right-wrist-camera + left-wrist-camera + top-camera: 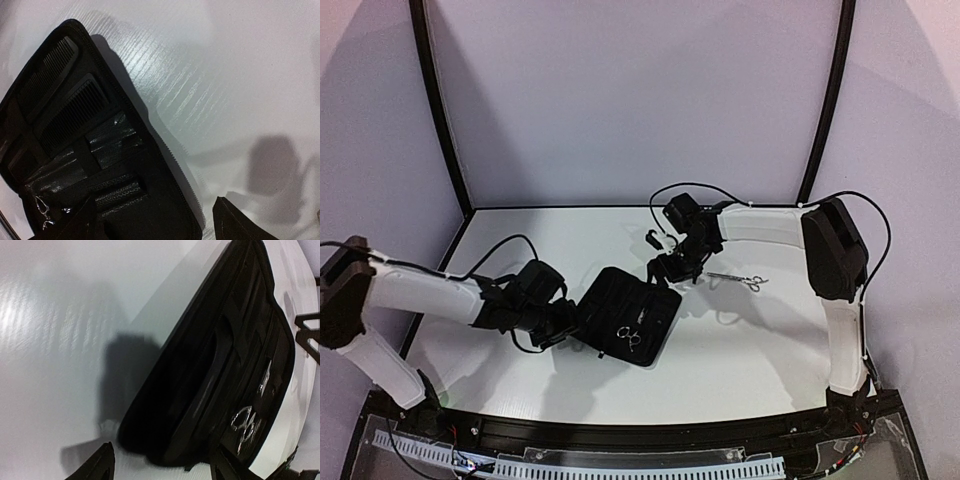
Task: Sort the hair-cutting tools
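- a black pole point(438, 110) curves up the pale wall point(640, 90) at left.
- left gripper point(563, 322): jaws apart around the near end of the open case point(625, 310); cannot tell if they grip it.
- inside the case: one comb point(50, 70), a second comb point(72, 115), and scissors point(630, 337).
- right gripper point(665, 270): jaws released, straddling the case's far edge.
- loose scissors point(745, 281) lie on the white table point(750, 350).

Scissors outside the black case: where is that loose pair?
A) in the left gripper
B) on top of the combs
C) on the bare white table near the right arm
C: the loose scissors lie on the white table, clear of the case.
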### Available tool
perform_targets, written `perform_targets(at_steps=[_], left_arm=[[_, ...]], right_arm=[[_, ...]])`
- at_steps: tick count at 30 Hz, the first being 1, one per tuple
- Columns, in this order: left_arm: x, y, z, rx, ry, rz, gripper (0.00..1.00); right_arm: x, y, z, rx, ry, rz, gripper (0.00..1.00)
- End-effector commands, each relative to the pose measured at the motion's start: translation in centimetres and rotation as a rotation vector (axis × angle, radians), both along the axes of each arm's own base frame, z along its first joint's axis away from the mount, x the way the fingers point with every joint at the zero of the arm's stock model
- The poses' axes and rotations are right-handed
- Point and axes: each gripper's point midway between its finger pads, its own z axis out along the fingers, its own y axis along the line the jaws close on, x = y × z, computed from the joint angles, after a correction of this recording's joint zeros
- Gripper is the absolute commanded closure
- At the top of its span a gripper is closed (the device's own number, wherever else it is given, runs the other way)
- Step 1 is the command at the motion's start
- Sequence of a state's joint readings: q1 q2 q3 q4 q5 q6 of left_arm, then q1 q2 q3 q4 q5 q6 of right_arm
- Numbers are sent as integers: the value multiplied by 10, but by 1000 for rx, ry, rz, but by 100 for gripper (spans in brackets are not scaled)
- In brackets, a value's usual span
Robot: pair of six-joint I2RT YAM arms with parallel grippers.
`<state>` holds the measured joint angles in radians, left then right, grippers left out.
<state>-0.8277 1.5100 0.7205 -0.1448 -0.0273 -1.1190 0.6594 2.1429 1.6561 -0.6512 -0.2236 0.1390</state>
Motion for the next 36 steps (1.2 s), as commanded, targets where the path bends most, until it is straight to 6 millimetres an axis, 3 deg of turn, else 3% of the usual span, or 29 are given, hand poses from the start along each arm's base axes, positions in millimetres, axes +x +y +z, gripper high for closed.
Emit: perform_targets(at_steps=[1, 6, 9, 14, 19, 25, 30, 36], left_arm=[[20, -11, -9, 19, 8, 15, 43], [28, -12, -15, 95, 29, -2, 57], [36, -5, -13, 164, 9, 10, 60], [52, -5, -18, 213, 13, -17, 60], [82, -8, -17, 211, 2, -34, 62], [108, -4, -19, 213, -3, -47, 62], [115, -4, -20, 216, -12, -66, 62], [119, -2, -22, 226, -15, -65, 62]], right_arm=[[-8, -4, -23, -34, 30, 6, 22], [-16, -9, -34, -44, 54, -3, 37], [-24, -14, -35, -35, 63, -22, 45], [-43, -20, -33, -13, 85, -52, 45], [-81, -17, -42, -38, 131, -65, 45], [-124, -14, -49, -110, 236, -221, 47], [-154, -2, -51, -120, 296, -246, 47], [-166, 2, -43, -136, 296, -248, 43]])
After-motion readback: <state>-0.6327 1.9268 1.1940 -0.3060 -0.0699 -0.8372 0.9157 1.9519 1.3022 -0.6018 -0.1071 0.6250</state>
